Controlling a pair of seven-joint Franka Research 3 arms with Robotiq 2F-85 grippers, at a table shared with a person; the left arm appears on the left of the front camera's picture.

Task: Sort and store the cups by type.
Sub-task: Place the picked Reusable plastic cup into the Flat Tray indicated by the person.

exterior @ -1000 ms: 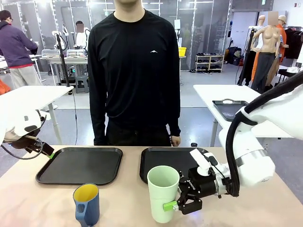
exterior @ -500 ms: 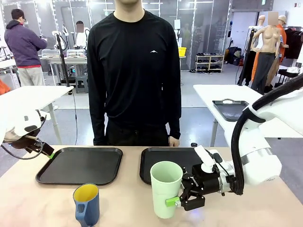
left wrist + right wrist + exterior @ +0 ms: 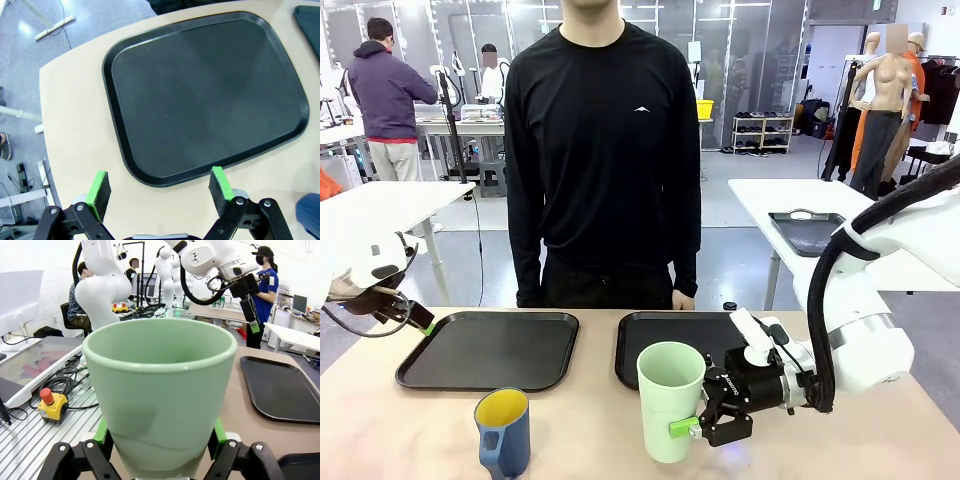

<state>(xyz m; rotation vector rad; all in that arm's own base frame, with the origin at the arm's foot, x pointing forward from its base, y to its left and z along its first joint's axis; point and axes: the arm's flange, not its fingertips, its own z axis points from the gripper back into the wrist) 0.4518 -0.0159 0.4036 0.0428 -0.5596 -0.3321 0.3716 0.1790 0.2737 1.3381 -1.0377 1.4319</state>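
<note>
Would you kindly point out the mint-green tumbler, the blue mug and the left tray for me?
mint-green tumbler (image 3: pixel 660 410), front view, on its outer wall.
blue mug (image 3: pixel 515 447), front view, on its blue side beside the handle.
left tray (image 3: pixel 490 350), front view, on its bare floor.

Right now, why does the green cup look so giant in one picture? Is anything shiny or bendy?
Right wrist view: the green cup sits right up against a wide-angle lens, so it looks huge. Left wrist view: the black tray has a soft pale sheen from the lights, and its edges look curved. Front view: sharp and evenly lit, and the blue mug looks ordinary-sized.
</note>
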